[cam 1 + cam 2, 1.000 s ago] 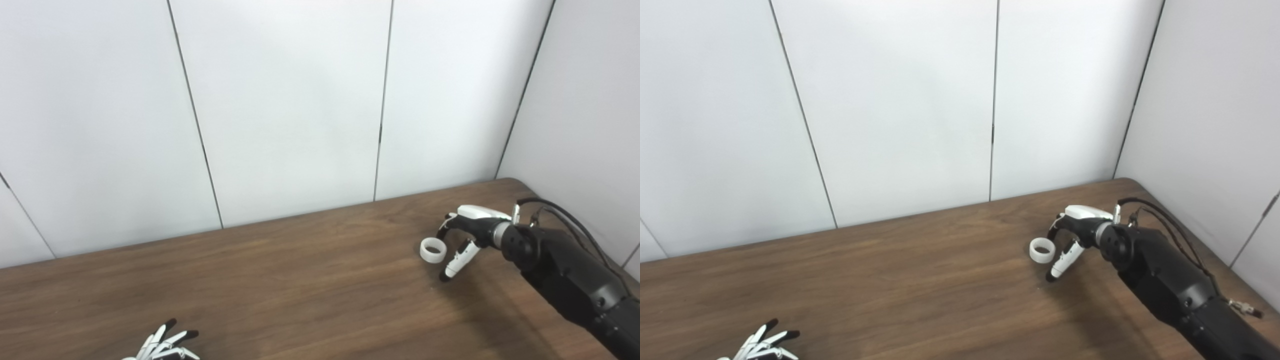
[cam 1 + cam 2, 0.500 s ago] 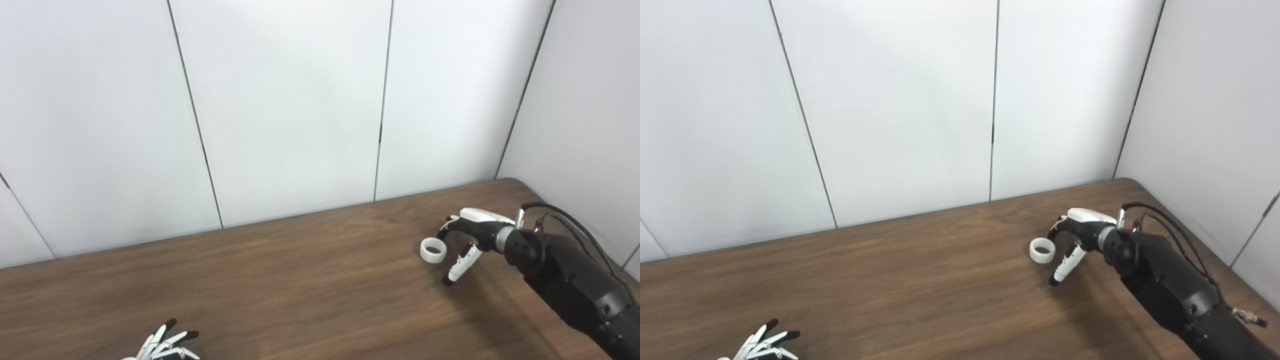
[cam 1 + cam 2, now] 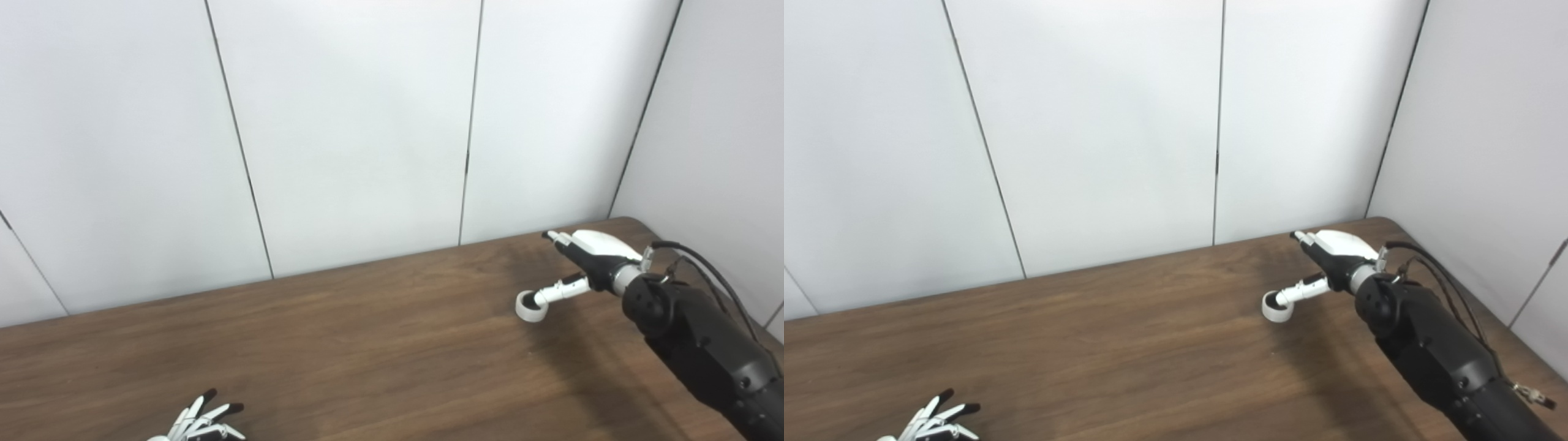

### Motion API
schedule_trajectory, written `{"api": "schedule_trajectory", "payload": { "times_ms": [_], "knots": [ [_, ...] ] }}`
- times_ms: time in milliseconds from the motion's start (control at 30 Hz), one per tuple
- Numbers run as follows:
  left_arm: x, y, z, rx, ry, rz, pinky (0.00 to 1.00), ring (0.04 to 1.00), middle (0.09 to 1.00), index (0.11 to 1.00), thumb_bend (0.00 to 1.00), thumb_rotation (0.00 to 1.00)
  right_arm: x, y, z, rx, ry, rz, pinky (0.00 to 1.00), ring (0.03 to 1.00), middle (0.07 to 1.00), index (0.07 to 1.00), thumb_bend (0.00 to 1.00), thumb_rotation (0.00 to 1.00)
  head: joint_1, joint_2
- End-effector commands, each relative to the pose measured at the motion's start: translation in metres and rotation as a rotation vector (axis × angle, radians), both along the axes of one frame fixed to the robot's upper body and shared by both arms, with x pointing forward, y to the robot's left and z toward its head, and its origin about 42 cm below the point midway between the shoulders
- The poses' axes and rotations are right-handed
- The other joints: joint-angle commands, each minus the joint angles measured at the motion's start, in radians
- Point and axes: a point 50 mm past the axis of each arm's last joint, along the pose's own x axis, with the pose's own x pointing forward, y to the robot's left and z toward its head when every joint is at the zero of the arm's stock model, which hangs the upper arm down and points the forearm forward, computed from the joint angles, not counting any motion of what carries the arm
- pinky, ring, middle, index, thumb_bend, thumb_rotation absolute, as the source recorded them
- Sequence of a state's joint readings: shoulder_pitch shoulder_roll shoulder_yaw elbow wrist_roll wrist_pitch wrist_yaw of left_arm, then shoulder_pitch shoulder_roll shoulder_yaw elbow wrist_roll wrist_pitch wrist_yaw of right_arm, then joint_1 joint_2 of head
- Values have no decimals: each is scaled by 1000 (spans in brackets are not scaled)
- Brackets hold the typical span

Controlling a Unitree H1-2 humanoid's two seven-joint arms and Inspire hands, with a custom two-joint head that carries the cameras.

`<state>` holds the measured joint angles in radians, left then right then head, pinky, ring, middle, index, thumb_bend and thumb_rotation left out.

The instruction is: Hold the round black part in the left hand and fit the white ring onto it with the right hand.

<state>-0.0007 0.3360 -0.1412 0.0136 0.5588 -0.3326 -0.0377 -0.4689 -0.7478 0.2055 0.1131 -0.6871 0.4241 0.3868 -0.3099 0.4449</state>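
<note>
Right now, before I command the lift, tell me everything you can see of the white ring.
The white ring is a short, thick-walled band, plain and matte like plastic, with a dark open bore. It lies on the wooden table toward the far right, flat, with its opening facing up. The thumb tip of the right hand reaches into or against its bore; the other fingers stretch out above, away from it. Nothing else touches it.
</note>
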Motion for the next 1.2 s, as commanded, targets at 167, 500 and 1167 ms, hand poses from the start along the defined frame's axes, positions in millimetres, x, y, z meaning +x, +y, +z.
{"api": "schedule_trajectory", "payload": {
  "times_ms": [167,500,1167],
  "knots": [
    [-2,-5,-10,-25,-7,-8,1000,997,855,480,518,40,10,-9,53,-59,-138,4,999,1000,1000,1000,1000,706,0,0],
    [-1,-7,-10,-26,-10,-6,1000,999,856,480,518,40,10,-4,63,-70,-128,60,974,1000,1000,1000,1000,654,3,-3],
    [-2,-8,-7,-24,-16,-8,1000,998,852,480,518,39,8,33,6,-155,222,217,1000,1000,1000,1000,1000,408,2,3]
  ]
}}
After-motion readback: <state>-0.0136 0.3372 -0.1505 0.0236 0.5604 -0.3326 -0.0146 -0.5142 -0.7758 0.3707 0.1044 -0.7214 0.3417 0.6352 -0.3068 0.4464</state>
